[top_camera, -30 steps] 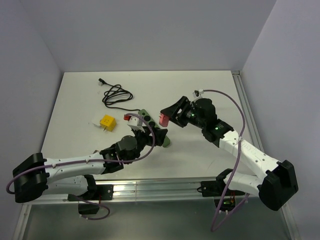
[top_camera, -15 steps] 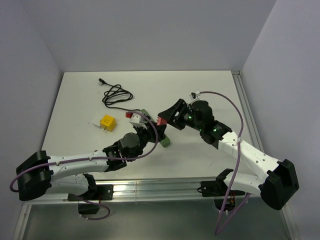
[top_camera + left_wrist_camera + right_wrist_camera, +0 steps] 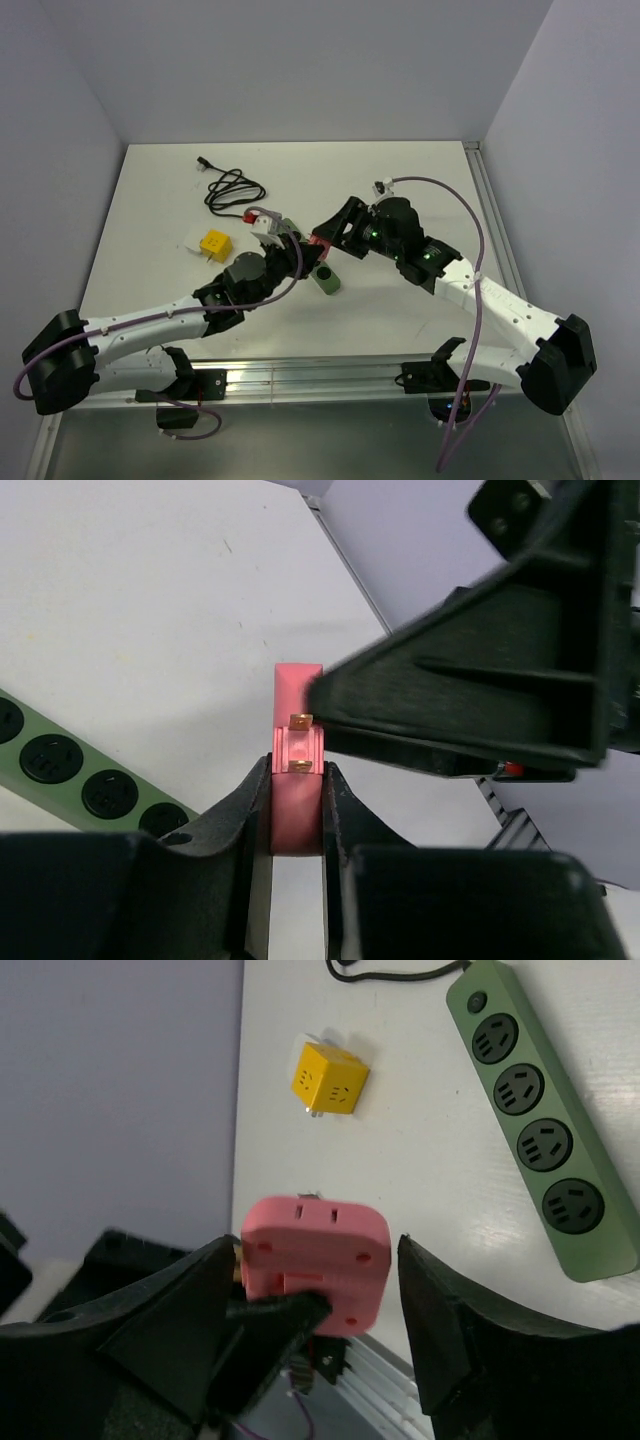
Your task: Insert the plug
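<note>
The plug (image 3: 318, 240) is a pink block with brass prongs, held in the air between both grippers above the table's middle. My left gripper (image 3: 297, 780) is shut on the plug (image 3: 297, 800), its fingers (image 3: 250, 800) pressing both flat sides. My right gripper (image 3: 318, 1250) stands open around the same plug (image 3: 315, 1255), with a gap showing at its right finger (image 3: 440, 1300). In the top view the left gripper (image 3: 303, 252) and right gripper (image 3: 330, 232) meet tip to tip. The green power strip (image 3: 540, 1120) lies on the table under them, its end showing (image 3: 325, 280).
A yellow cube adapter (image 3: 214, 245) with a white one (image 3: 193, 243) beside it lies at the left. The strip's black cable (image 3: 232, 190) is coiled at the back left. Part of the strip's row of sockets (image 3: 70, 775) shows in the left wrist view.
My left arm has stayed up by the plug in the right gripper, and its jaws have shut on the plug. The right gripper shifted slightly left.
</note>
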Controlling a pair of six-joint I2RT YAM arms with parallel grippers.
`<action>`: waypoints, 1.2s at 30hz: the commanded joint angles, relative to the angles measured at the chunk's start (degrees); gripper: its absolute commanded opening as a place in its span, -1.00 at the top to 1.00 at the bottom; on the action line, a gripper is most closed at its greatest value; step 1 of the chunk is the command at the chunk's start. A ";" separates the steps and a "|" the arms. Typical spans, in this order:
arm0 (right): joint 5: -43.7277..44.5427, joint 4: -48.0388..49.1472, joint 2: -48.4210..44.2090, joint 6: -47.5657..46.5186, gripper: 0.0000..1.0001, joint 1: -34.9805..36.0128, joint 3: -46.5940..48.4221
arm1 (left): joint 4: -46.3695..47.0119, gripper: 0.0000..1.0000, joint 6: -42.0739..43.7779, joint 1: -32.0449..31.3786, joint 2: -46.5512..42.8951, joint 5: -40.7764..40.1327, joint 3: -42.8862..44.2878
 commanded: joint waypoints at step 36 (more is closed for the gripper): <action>-42.00 -1.70 -8.86 -35.30 0.32 0.56 1.48 | -5.09 0.99 -6.63 19.08 -13.59 69.71 0.02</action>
